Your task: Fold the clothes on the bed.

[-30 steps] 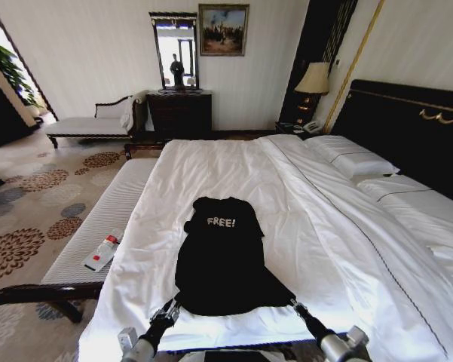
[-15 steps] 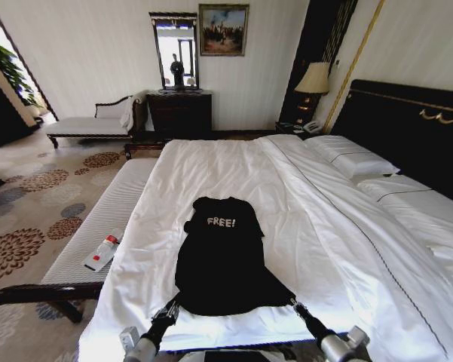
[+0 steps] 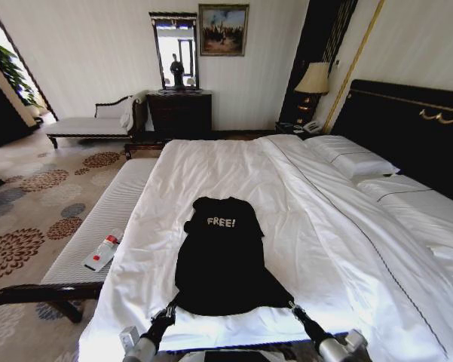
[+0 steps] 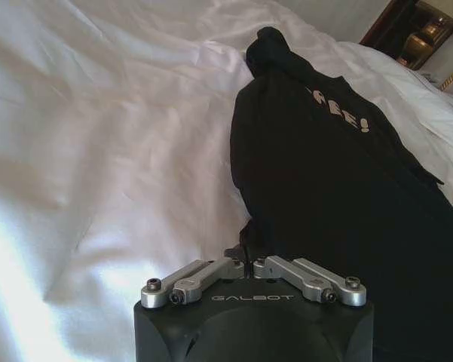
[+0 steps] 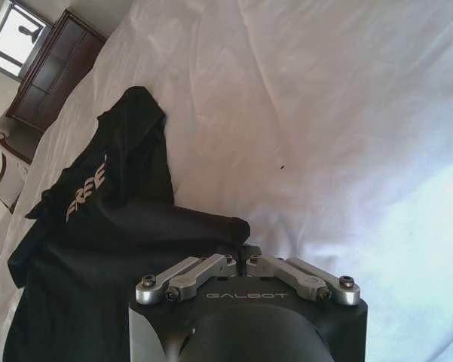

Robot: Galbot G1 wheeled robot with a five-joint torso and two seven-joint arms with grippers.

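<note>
Wrist views show each claw (image 4: 245, 260) (image 5: 243, 255) pinching the T-shirt (image 3: 222, 256) hem.

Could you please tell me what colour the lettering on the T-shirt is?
White, on the black T-shirt; the head view shows the lettering best.

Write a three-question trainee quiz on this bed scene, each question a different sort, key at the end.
1. True or false: the T-shirt lies on the bench.
2. Which corners of it do the left gripper and right gripper pinch? A) collar end B) nearest the robot C) none
3. Fill in: the white lettering reads ____.

Key: 1 false, it lies on the bed. 2 B, both shut on fabric. 3 FREE!
</note>
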